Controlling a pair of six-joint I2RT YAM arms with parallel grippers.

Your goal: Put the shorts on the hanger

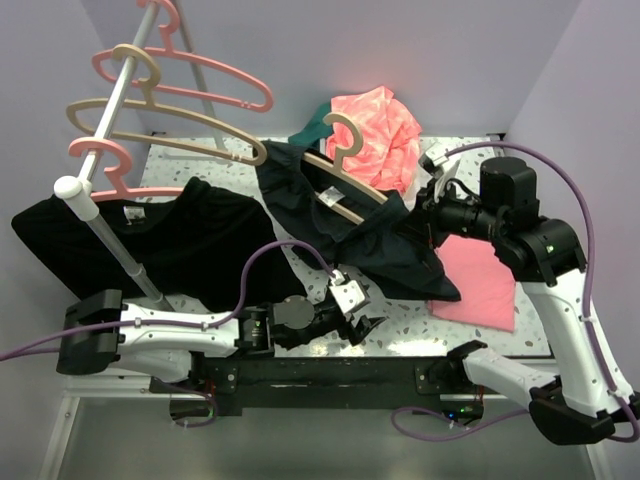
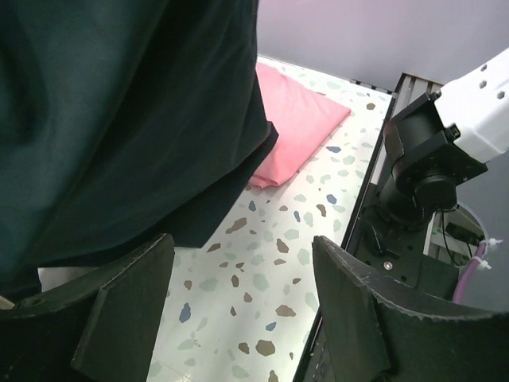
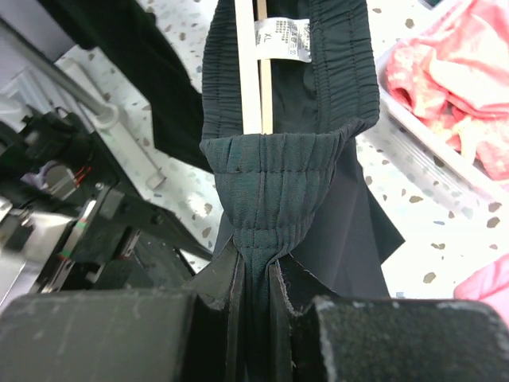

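The table has a white top speckled with grey, brown and blue chips. A black T-shirt hangs from a pink hanger on the rack, above its left part. Near the middle, the shorts are held above the top by the right gripper, their dark cloth hiding a corner of a folded pink cloth that lies flat towards the right edge. At the far side, a salmon-pink garment is heaped beside some teal fabric.

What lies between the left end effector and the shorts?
Only bare speckled table. The left wrist view shows the open left end effector close beside the hem of the shorts, with nothing else in the gap.
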